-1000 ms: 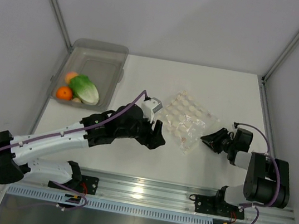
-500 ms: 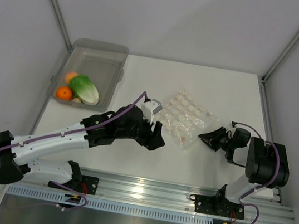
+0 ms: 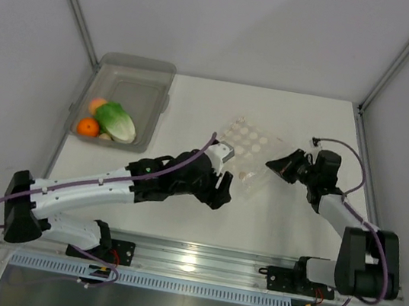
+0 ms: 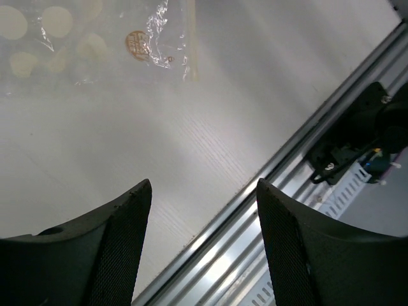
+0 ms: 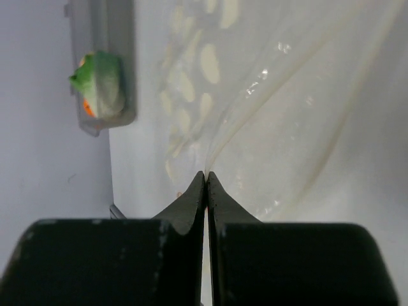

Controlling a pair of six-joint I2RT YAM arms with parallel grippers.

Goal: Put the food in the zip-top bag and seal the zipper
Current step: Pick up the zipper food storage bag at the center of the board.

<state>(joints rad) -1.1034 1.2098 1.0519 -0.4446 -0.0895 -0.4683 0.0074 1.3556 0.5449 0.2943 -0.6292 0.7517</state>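
A translucent grey bin point(image 3: 138, 93) sits far left on the white table point(image 3: 278, 226), whose near edge carries an aluminium rail point(image 3: 249, 264).

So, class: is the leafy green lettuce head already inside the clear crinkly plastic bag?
No, the lettuce head lies in the translucent grey bin, apart from the bag.

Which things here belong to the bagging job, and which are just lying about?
For the job: clear crinkly zip-top plastic bag, leafy green lettuce head, two small round orange fruits.
Just there: translucent grey rectangular plastic bin holding the food, silver metal rail.
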